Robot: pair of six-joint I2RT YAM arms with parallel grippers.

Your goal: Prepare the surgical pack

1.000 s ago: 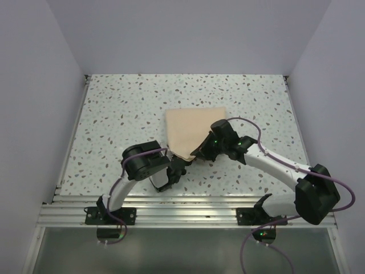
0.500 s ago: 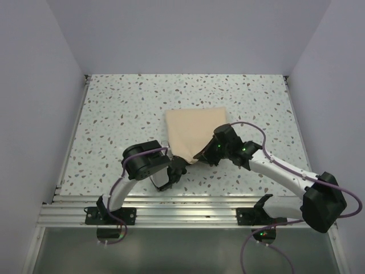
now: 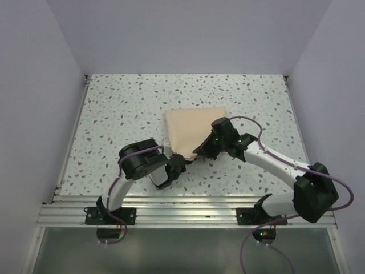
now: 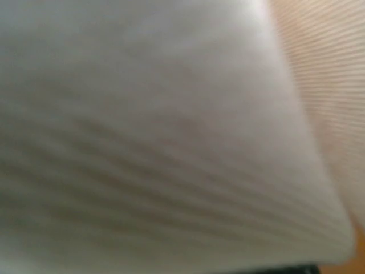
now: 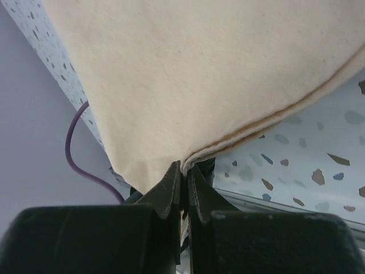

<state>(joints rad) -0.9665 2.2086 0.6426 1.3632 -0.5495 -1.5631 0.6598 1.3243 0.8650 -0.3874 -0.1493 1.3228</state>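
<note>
**Right arm's got the cloth by its corner**

Standing over the rig, here's what I see. The beige cloth sheet (image 3: pixel 194 128) lies on the speckled table (image 3: pixel 125 108), roughly at the centre and a touch toward 1 o'clock. Its far edge is square, and the near side tapers to a corner pointing at about 6 o'clock.

The right gripper (image 5: pixel 183 174) has that corner. In the right wrist view its two dark fingers (image 5: pixel 169 185) are squeezed almost together with the cloth's tip pinched between them. The cloth is doubled here, since two layered edges run off toward 3 o'clock from the pinch point. From above, the right arm reaches in from its base at 5 o'clock, elbow swung out wide to the right.

The left gripper (image 3: pixel 178 166) sits low just beside the same corner, on its 7 o'clock side and close to the right one. Its jaws are fully closed. I can't tell whether there's cloth between them — the left wrist view is just a blurry pale surface filling the frame, with a strip of beige weave at 2 o'clock.

A purple cable (image 5: pixel 74 154) loops past the cloth's left edge in the right wrist view.
</note>
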